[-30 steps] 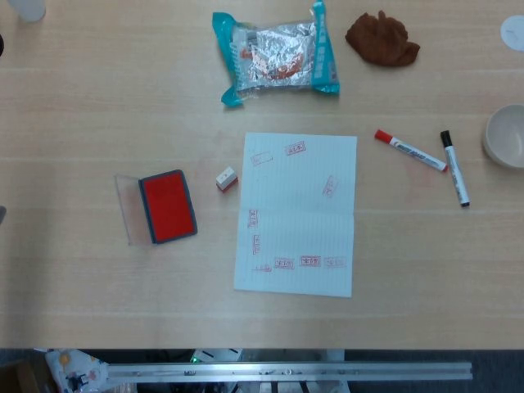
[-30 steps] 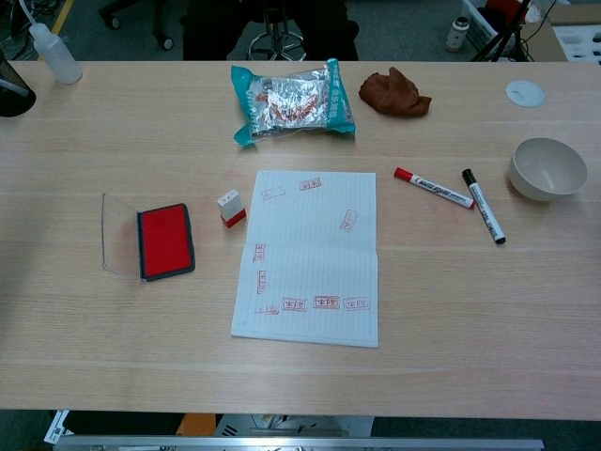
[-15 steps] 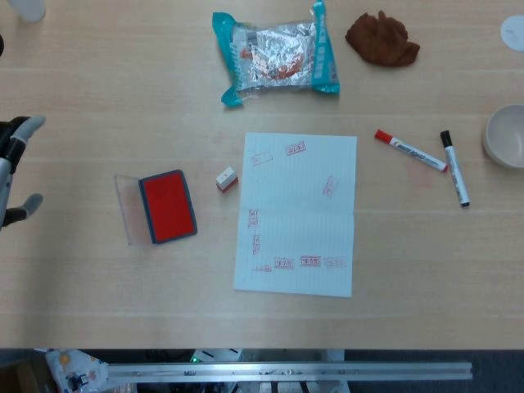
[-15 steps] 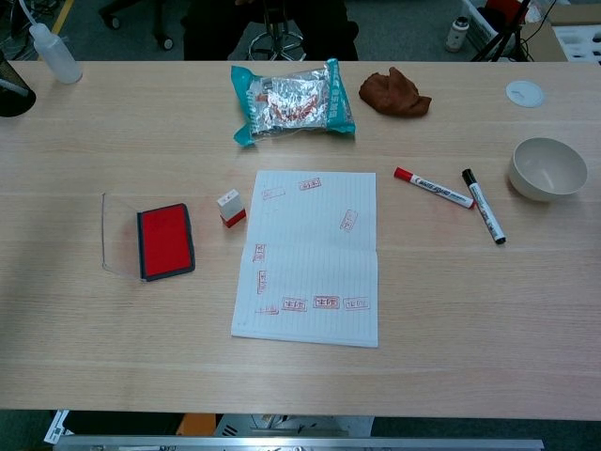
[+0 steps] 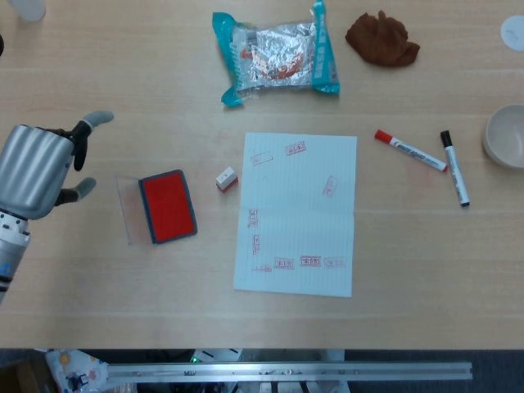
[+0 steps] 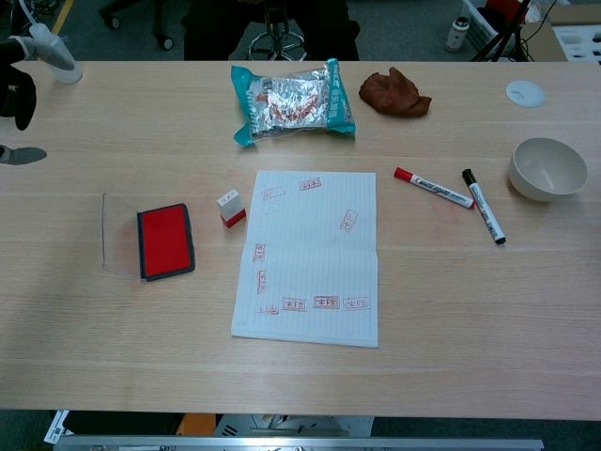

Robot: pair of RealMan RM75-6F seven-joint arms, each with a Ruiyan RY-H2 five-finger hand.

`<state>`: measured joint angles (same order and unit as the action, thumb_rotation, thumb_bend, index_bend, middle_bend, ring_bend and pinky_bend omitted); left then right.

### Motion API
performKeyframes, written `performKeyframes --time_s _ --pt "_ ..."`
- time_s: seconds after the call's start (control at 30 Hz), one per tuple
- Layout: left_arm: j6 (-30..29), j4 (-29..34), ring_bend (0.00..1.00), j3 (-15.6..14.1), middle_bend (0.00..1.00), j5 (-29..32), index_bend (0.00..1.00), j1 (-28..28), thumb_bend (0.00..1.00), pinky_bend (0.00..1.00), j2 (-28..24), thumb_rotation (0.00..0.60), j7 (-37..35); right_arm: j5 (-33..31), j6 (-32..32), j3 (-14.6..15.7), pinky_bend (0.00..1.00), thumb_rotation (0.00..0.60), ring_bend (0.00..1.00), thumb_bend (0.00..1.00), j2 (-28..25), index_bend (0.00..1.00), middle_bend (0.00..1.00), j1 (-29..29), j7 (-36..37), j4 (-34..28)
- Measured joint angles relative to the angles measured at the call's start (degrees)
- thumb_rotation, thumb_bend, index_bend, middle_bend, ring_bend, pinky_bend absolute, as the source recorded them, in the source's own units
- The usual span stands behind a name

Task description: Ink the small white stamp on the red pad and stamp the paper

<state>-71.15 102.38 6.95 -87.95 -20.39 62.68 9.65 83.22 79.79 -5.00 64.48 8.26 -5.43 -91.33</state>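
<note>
Stamp (image 5: 227, 178), mid-frame, looks small, light, rigid: pinch its white sides. Left hand (image 5: 49, 164) empty, fingers spread.

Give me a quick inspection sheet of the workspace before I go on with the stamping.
Surface: wooden table, flat.
Job's things: small white stamp between red pad and paper; pad open, paper bears red imprints.
Clutter: snack bag, brown cloth, red marker, black marker, bowl, squeeze bottle, white disc.
Hands: left hand left of pad, holding nothing; right hand not in view.
Cables: nothing seen.
Surroundings: chair base and floor behind table.
</note>
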Motion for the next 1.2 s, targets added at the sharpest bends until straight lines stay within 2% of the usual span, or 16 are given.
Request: performKeyframes --time_s 0.13,0.27,0.47,0.8,1.2 --pt "2.48 1.47 0.97 0.50 0.94 2.52 0.30 -1.55 0.10 1.00 0.53 0.600 3.28 -0.08 -0.35 0.03 0.27 0.600 0.22 0.12 0.03 0.21 0.32 0.24 -0.16 0.00" --pt "5.11 3.15 1.00 1.00 1.00 6.37 0.32 -3.23 0.10 1.00 1.25 0.600 7.32 -0.12 -0.50 0.02 0.27 0.600 0.22 0.12 0.05 0.21 0.32 0.42 -0.25 -0.02" --pt "8.69 4.85 1.00 1.51 1.00 12.97 0.38 -6.05 0.10 1.00 3.42 0.600 13.41 -0.28 -0.83 0.12 0.27 0.600 0.22 0.12 0.06 0.21 0.32 0.58 -0.27 0.15" --pt "10.29 5.19 1.00 1.78 1.00 22.29 0.38 -9.82 0.10 1.00 9.31 0.600 20.64 -0.59 -1.45 0.29 0.27 0.600 0.22 0.12 0.04 0.21 0.32 0.82 -0.01 0.46" --pt "10.79 1.18 1.00 1.33 1.00 28.55 0.37 -14.65 0.10 1.00 17.56 0.600 26.43 -0.94 -1.86 0.55 0.27 0.600 0.22 0.12 -0.01 0.21 0.32 0.92 -0.50 0.17"
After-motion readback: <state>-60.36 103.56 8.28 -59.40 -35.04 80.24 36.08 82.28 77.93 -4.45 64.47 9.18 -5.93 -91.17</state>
